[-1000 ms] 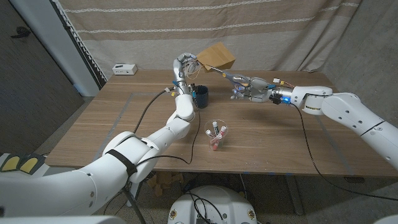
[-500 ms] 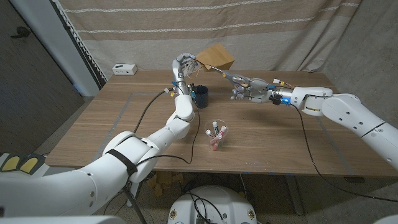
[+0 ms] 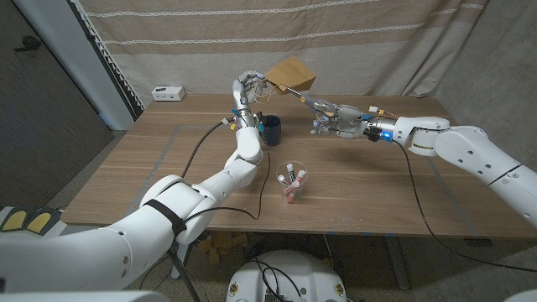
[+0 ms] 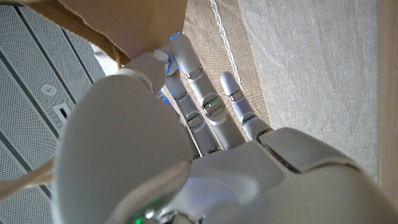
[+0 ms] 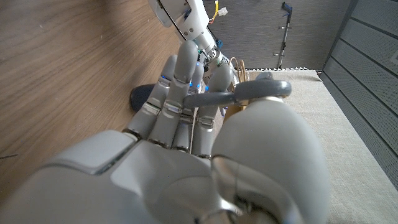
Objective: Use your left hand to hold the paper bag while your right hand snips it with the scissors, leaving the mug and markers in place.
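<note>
The left hand is raised above the far edge of the table, its fingers closed on the lower left corner of the brown paper bag. The left wrist view shows the thumb and fingertips pinching the bag's torn edge, though most of the bag is cut off there. The bag hangs in the air, tilted, clear of the tabletop, in front of the curtain.

The right hand reaches in from the right side, grasping the scissors. In the right wrist view a grey handle loop lies across the fingers with the thumb through it. The blades point up toward the bag's lower edge and seem to meet it. Whether they are parted or closed is too small to tell, and the wrist view hides them behind the hand.

A dark blue mug stands near the far edge, just beside the left forearm, partly hidden by it. A clear cup of markers stands nearer the table's middle, well apart from both hands. A small white box sits at the far left corner. The table is light wood; a beige striped curtain hangs behind it, with a dark wall panel at the left.
</note>
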Controlling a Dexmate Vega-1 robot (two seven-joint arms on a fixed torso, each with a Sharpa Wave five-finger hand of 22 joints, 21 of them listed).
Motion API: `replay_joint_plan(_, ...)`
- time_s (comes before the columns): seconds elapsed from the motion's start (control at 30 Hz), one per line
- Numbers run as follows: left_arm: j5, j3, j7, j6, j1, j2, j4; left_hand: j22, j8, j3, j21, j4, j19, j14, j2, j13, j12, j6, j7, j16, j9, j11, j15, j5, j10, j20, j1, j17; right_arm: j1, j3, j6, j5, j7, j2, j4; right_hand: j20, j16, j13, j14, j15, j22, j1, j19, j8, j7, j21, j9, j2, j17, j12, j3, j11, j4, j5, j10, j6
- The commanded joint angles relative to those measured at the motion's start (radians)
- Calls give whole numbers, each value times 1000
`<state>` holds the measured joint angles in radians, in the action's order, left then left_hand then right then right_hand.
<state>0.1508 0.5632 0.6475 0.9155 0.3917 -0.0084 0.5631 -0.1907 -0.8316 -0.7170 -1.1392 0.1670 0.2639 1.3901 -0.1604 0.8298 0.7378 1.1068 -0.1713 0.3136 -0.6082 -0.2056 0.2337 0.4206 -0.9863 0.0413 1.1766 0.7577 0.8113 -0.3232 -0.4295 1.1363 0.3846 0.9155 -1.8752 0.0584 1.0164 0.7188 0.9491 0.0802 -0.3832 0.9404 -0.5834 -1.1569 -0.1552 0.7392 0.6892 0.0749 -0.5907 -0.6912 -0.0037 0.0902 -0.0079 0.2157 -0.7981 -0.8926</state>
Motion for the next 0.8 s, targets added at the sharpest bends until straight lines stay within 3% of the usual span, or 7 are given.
replay_joint_plan(0.03,-1,2,7,-1,-2,-2,-2,-1,-4,-6,-6,0,-6,-3,-6,1,-2,-4,-2,-4,-1,3,2,-6,1,134,-8,3,-11,-12,13,-19,31,6,9,-11,-38,-29,-88,127,20,-48,7,7,0,-9,-8,-25,35,31,-27,-165,9,12,-127,11)
replay_joint_plan(0.13,-2,3,8,-2,-1,-1,0,-1,-6,-6,-6,1,-7,-4,-6,0,-3,-4,0,-4,-3,3,2,-7,2,135,-7,3,-13,-14,14,-22,43,9,10,-28,-113,-66,-122,130,53,-81,14,3,-1,-23,-8,-46,100,79,-54,-145,14,28,-54,39)
replay_joint_plan(0.33,-5,3,14,-6,1,1,5,-1,-8,-8,-8,1,-7,-4,-6,1,-1,-5,1,-6,-5,3,2,-8,2,134,-8,1,-16,-20,21,-31,63,11,12,-46,-211,-107,-182,120,93,-103,32,-4,1,-38,-10,-57,167,126,-76,-104,14,56,13,72)
replay_joint_plan(0.5,-12,2,21,-18,10,12,26,0,-7,-10,-9,1,-8,-6,-7,2,0,-5,1,-7,-2,3,2,-8,1,135,-7,0,-12,-20,32,-37,80,15,12,-60,-239,-128,-222,104,109,-116,43,-4,1,-44,-16,-63,179,145,-87,-91,14,67,27,87)
replay_joint_plan(0.8,-5,-11,21,-21,15,27,39,0,-7,-11,-10,1,-8,-6,-7,1,0,-8,0,-7,0,4,2,-9,2,135,-9,2,-11,-25,46,-50,107,22,6,-92,-284,-174,-284,65,140,-145,69,-6,-2,-55,-15,-72,197,204,-107,-70,14,82,111,135)
